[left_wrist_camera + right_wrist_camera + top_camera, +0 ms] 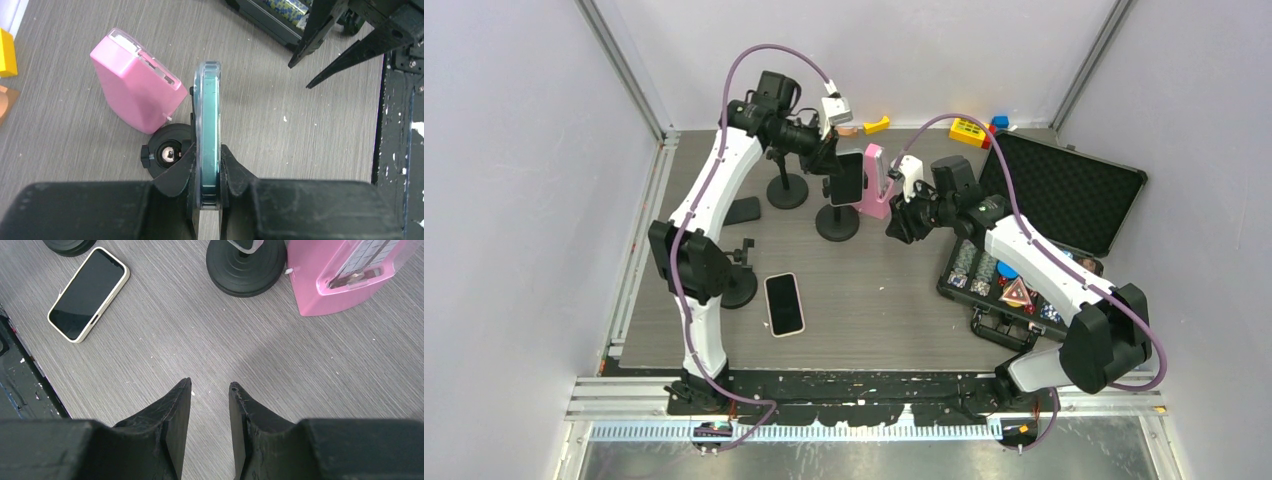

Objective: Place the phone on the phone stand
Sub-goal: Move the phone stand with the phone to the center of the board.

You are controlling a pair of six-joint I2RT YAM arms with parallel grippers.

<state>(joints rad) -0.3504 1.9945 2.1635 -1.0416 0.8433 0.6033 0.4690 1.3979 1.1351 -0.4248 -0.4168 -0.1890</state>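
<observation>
White arms (724,175), black joints (692,262), purple cables (769,46), black fingers (175,415).

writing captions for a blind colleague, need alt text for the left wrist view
The left gripper is shut on a phone seen edge-on, over a black stand base. A pink box sits to the left; the right gripper pokes in at top right.

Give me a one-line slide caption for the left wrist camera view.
Left gripper clamps a phone edge-on over the black stand base, a pink box beside it.
</observation>
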